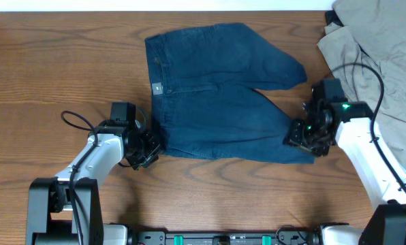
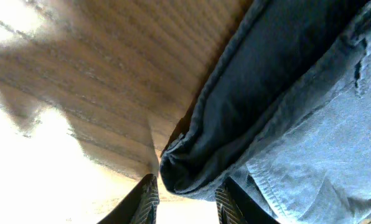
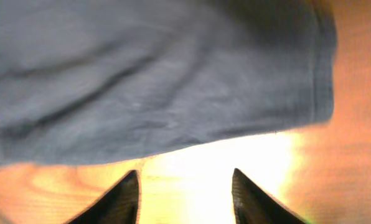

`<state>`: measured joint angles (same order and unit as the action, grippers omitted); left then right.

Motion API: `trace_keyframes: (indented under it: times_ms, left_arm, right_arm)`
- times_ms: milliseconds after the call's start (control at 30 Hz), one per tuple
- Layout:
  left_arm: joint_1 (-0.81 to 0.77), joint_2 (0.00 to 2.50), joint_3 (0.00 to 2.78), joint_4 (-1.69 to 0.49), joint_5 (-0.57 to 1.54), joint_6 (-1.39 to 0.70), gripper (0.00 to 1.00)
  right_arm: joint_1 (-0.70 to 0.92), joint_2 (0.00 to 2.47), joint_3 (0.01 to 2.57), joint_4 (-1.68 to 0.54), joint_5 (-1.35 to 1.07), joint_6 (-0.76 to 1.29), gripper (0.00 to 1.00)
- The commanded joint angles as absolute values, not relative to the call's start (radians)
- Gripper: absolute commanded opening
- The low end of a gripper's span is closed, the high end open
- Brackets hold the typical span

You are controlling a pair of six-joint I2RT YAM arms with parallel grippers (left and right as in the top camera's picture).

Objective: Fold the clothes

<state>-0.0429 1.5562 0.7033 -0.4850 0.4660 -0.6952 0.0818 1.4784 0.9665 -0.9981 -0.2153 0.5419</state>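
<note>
Clothes (image 1: 216,95): one pair of dark navy shorts in matte fabric, spread flat on the table (image 1: 46,61). The waistband (image 1: 155,75) lies on the left gripper (image 1: 147,148) side. Both legs run toward the right gripper (image 1: 305,136), the far leg angled away from it.

Left gripper: unclenched, fingers (image 2: 147,202) apart. The near waistband corner (image 2: 179,171) sits just ahead of the gap, with bare table showing between the fingers. Cannot tell whether cloth touches either finger.

Right gripper: unclenched, fingers (image 3: 126,199) apart with nothing between them. The near leg's edge (image 3: 173,146) lies just ahead of the tips.

Hard to make out: the right wrist view is blurred, with glare washing out the table by the fingers. From overhead, the right gripper covers part of the near leg.

Surface: brown wood grain. A khaki-grey garment (image 1: 373,41) lies beyond the right gripper, cut off by the frame edge.
</note>
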Motion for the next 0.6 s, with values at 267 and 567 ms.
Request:
trace_keyframes:
  times_ms: [267, 567]
  left_arm:
    - [-0.041, 1.565, 0.702, -0.489, 0.459, -0.682, 0.32]
    - [-0.052, 1.565, 0.702, -0.49, 0.457, -0.682, 0.27]
  right_arm:
    - [0.088, 1.483, 0.688, -0.712, -0.153, 0.973, 0.45]
    - [0.085, 1.484, 0.587, -0.566, -0.044, 1.033, 0.5]
